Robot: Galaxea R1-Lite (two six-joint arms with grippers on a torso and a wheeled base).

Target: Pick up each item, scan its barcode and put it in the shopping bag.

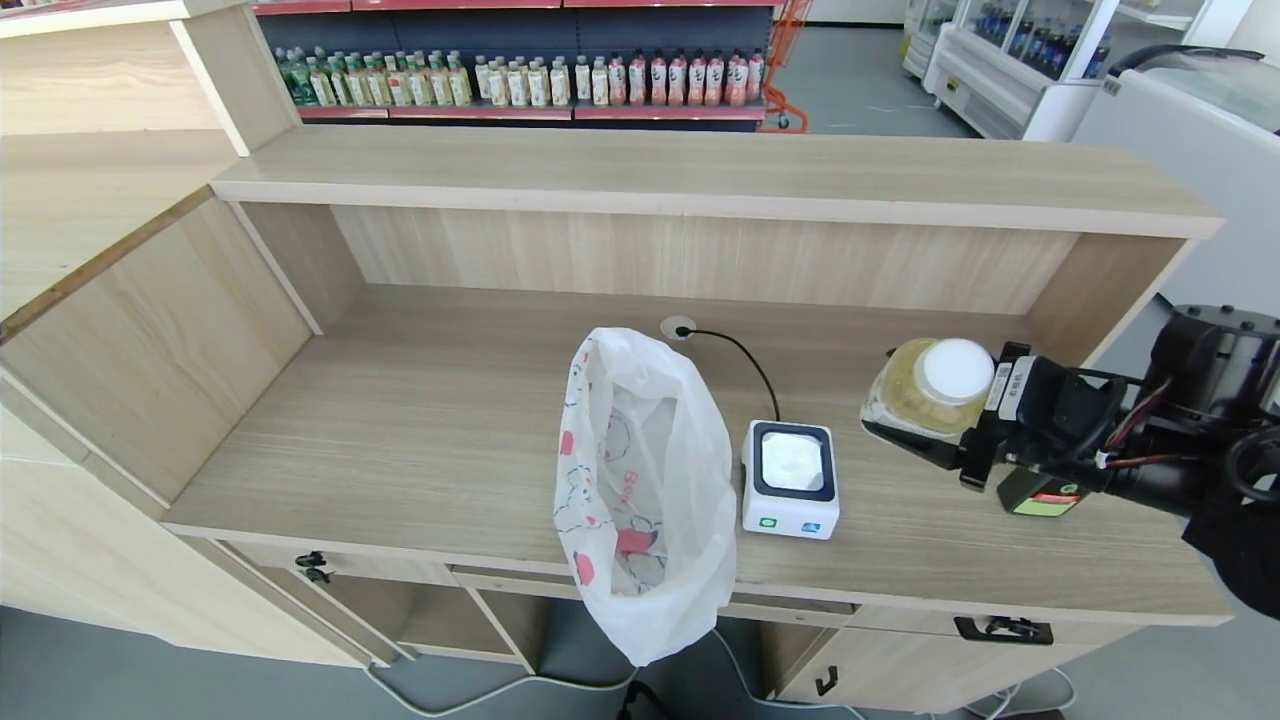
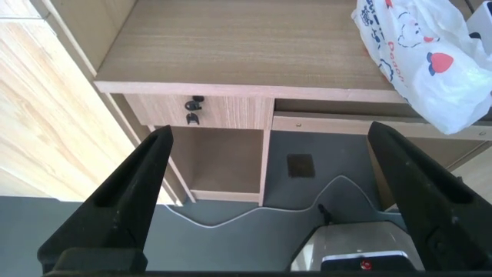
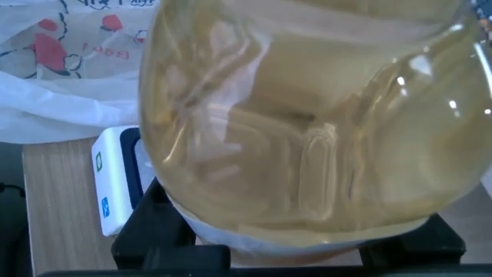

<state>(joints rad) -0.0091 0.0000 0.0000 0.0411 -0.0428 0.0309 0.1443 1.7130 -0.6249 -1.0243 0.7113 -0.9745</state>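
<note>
My right gripper [image 1: 905, 412] is clenched around the white-lidded jar [image 1: 935, 390], holding it over the counter [image 1: 420, 420]. The scanner [image 1: 790, 478] sits near its left, with the shopping bag [image 1: 640, 480] just beyond. My left gripper [image 2: 270, 135] hangs with fingers spread, below the counter's front edge.

Counter [image 1: 420, 420]: pale wood, raised ledge [image 1: 700, 175] along the back.
Shelves [image 1: 480, 112]: red-edged, lined with bottles [image 1: 520, 80], beyond the counter.
Floor [image 1: 860, 80]: grey.
Coolers [image 1: 1010, 70]: glass-fronted, far right.
</note>
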